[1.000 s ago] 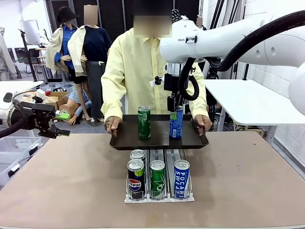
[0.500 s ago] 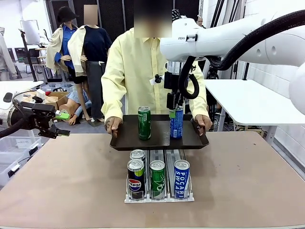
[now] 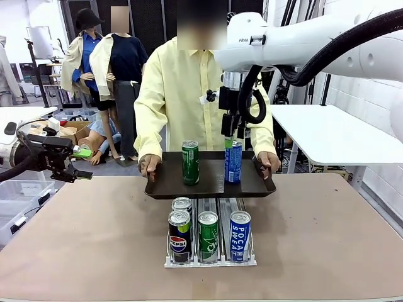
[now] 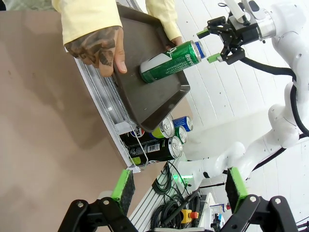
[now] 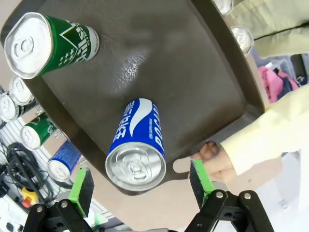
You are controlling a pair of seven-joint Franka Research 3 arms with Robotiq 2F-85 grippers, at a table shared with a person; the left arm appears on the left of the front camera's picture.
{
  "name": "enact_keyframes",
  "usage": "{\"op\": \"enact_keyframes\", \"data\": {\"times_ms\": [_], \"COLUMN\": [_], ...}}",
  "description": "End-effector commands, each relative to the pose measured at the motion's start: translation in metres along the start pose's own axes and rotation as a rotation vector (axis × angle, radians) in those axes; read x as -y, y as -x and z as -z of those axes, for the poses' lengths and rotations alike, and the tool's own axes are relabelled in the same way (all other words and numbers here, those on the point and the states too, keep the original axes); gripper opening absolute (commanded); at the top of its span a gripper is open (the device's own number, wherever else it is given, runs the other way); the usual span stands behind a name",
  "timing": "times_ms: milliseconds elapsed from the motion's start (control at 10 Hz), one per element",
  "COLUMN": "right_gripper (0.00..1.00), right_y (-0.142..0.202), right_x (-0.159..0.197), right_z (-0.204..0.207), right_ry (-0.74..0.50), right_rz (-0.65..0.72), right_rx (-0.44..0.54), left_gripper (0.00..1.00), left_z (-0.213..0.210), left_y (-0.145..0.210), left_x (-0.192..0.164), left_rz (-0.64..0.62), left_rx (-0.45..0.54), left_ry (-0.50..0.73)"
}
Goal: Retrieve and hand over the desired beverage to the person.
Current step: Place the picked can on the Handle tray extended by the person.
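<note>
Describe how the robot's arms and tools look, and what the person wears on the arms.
Both arms are glossy white with rounded joints; the right arm carries a thick black cable and small dark lettering. Each tool, left tool and right tool, is black with green pads. The person wears long, loose pale-yellow sleeves.

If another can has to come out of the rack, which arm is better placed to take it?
Probably the right. The right gripper hangs open just above the blue can on the tray, directly behind the rack. The left gripper sits open off the table's left edge.
</note>
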State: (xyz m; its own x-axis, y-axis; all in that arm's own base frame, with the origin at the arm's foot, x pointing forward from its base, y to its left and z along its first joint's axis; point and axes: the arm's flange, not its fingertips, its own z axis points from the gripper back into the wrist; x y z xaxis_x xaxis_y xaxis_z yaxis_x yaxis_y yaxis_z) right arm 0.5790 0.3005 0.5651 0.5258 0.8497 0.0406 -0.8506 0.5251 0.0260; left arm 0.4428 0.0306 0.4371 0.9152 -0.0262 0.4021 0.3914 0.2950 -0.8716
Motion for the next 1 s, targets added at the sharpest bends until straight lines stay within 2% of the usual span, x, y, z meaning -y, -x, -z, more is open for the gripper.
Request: {"op": "enact_keyframes", "data": {"times_ms": [0, 900], "right_gripper": [1.0, 1.0], "right_y": [0.0067, 0.0053], "right_x": [-0.0041, -0.0029], "right_z": [-0.0118, -0.0134], "right_ry": [0.024, 0.012], "right_rz": [0.054, 0.033], "right_rx": [-0.017, 0.008], "left_gripper": [1.0, 1.0], "left_z": [-0.0024, -0.0024], "left_y": [0.0002, 0.0002], "left_x": [0.0015, 0.0015], "left_rz": [0.004, 0.004], "left_rx": [0.005, 0.005], "left_ry": [0.002, 0.002]}}
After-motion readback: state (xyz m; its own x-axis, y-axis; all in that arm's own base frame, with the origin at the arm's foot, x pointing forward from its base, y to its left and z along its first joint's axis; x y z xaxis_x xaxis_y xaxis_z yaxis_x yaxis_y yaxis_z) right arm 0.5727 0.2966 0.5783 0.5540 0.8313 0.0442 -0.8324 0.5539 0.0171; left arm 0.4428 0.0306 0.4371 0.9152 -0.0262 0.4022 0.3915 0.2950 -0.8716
